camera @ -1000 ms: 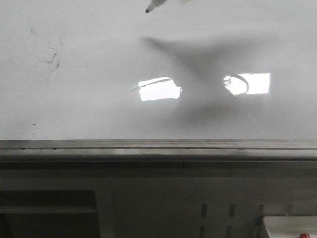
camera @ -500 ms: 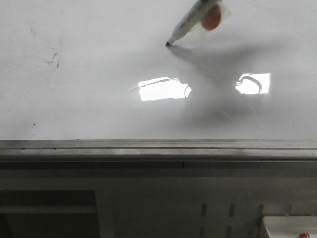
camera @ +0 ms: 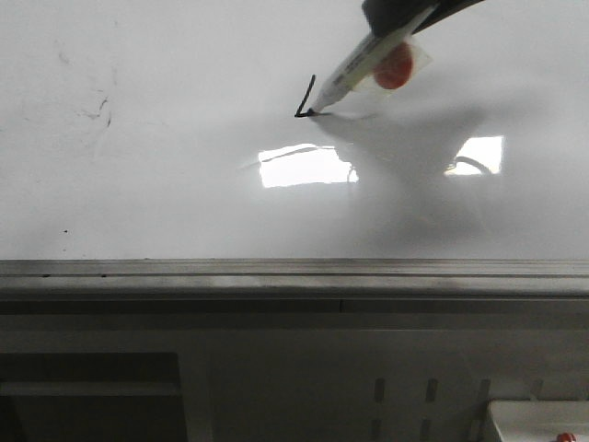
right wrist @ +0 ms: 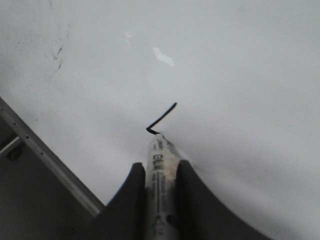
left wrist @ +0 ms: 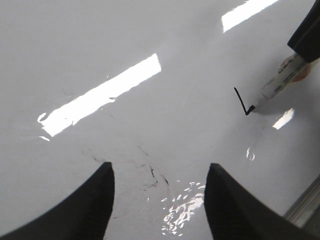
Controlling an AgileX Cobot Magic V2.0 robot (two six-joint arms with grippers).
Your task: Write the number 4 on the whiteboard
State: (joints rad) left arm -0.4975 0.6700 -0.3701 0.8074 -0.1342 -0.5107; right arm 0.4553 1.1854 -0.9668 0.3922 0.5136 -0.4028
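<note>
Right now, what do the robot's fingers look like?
The left gripper has two thick, dark fingers with smooth curved edges that taper toward the tips, with no markings on them. The right gripper has the same dark, rounded fingers. In the front view only a dark bit of it shows at the top edge. No cables show.

The glossy whiteboard [camera: 166, 203] bears a short angled black stroke [camera: 306, 99] and faint dark smudges [camera: 99, 109]
</note>
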